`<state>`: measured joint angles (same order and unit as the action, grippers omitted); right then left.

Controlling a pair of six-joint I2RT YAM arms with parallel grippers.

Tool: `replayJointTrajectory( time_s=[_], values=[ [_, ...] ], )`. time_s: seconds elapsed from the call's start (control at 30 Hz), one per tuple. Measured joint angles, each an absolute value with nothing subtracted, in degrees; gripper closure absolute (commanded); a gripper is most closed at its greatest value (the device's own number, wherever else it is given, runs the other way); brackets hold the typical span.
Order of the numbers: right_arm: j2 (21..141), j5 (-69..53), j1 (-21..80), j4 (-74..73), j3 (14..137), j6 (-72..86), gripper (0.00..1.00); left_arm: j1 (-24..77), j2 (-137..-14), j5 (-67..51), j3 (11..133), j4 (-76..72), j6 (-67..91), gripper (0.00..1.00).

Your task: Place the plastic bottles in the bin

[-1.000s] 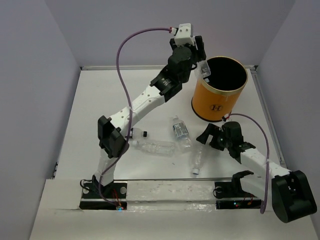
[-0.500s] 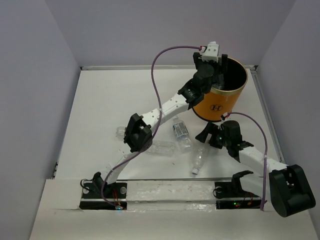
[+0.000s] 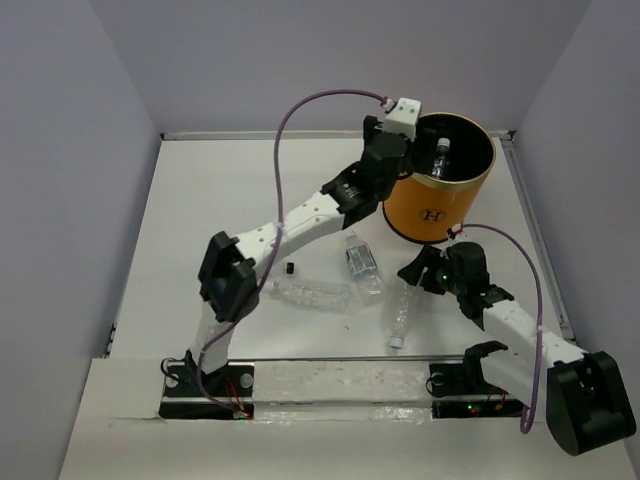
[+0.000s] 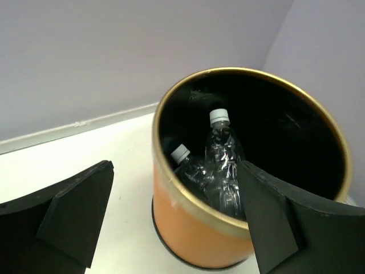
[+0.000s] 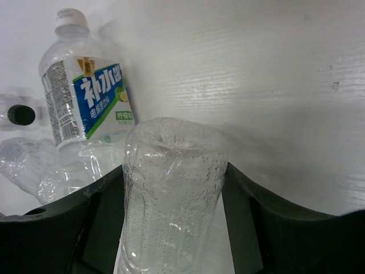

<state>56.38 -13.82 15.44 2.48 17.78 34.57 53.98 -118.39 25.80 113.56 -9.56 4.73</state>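
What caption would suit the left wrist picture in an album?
Open left gripper looking down into the orange bin, two white-capped plastic bottles inside.

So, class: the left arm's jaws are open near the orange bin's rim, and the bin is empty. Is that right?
No, the bin is not empty: the left wrist view shows a higher bottle and a lower bottle inside, both white-capped. The left arm's jaws are open near its rim.
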Motion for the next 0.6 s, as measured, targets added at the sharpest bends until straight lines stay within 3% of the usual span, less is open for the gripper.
replayJointTrajectory(
  time_s=[0.27, 0.43, 0.6],
  values=[
    [41.7, -11.9, 15.4, -7.8, 20.9, 32.2, 0.53, 52.6, -81.1, 26.6, 74.5, -5.9, 18.0, 0.01],
    [33.7, -13.8, 15.5, -12.4, 30.0, 31.2, 0.53, 48.9, -76.8, 21.5, 60.7, -0.4, 28.1, 0.01],
    [36.5, -12.5, 15.8, -10.6, 44.7, 28.7, 0.53, 47.9, -81.1, 16.0, 57.5, 2.0, 33.3, 0.01]
  ],
)
